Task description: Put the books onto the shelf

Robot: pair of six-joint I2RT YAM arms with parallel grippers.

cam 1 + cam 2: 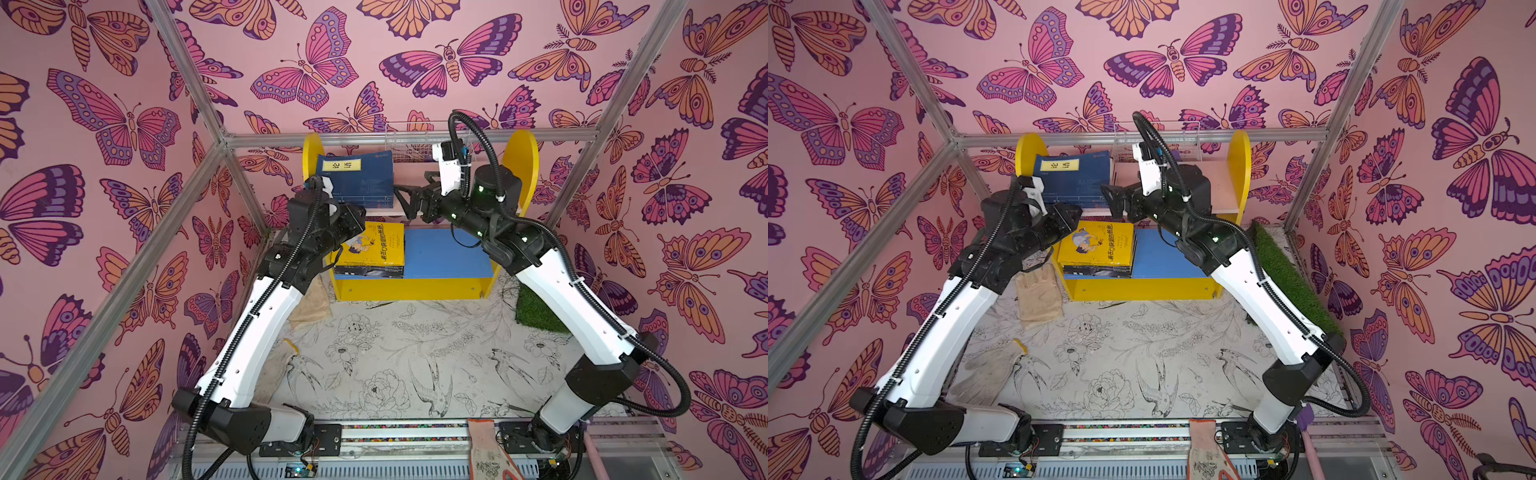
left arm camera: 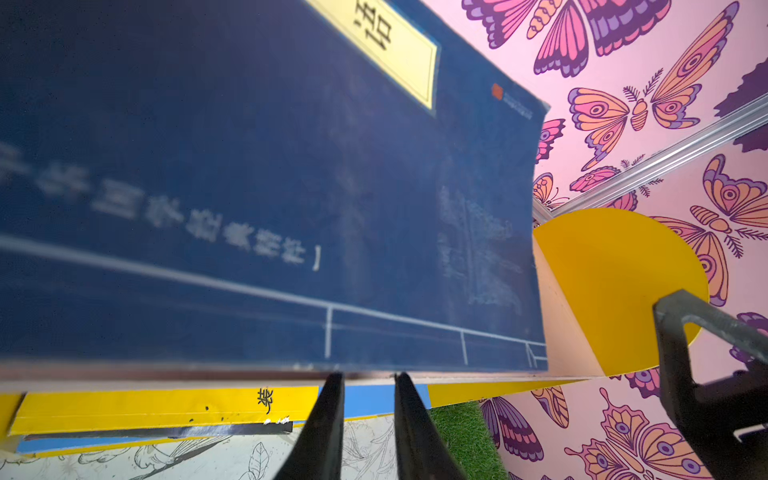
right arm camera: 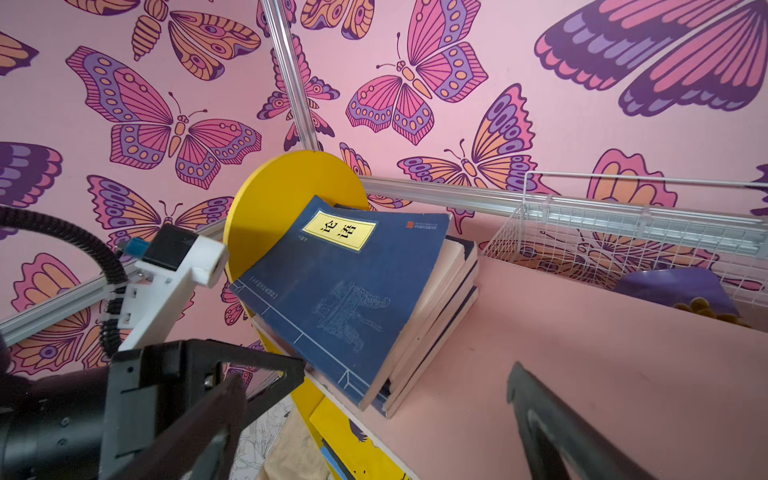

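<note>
Beige glove point(image 1: 1038, 297) lies flat; white wire basket point(image 3: 623, 245); green grass mat point(image 1: 1291, 274).

The pink upper board point(image 3: 602, 353) is found bare beside the navy books point(image 3: 332, 291); passage behind seems blocked by the wire basket point(image 3: 582, 249).

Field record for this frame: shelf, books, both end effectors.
shelf: two tiers, yellow sides
upper board: navy books stacked against one side panel
lower board: yellow book on top of darker books
left end effector: narrow gap, at the navy books' front edge; grip unclear
right end effector: open, beside the navy books, holding nothing
table: beige glove near the shelf
</note>
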